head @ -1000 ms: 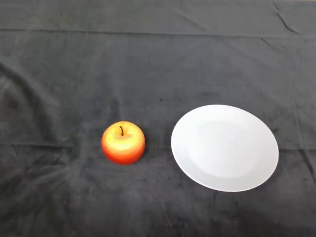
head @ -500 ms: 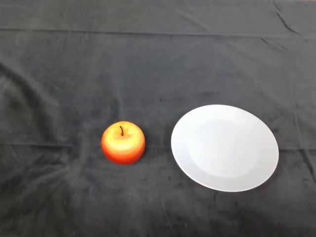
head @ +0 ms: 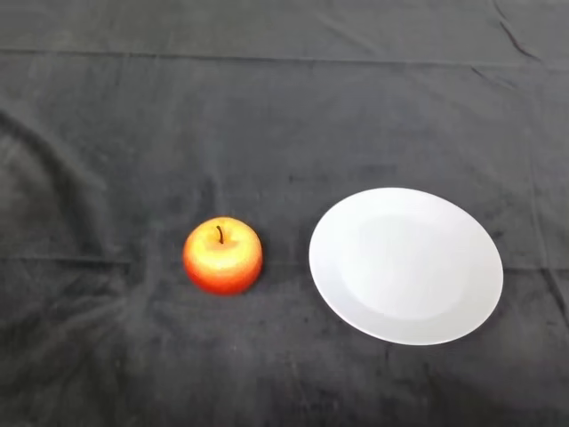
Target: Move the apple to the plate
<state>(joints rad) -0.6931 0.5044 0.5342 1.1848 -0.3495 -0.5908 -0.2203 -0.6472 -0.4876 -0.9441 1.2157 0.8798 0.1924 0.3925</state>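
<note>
A red and yellow apple (head: 222, 255) stands upright on the dark cloth, stem up, left of centre. A round white plate (head: 405, 265) lies on the cloth to its right, a short gap apart from it. The plate holds nothing.
The dark cloth (head: 267, 116) covers the whole table, with creases at the left and along the far edge.
</note>
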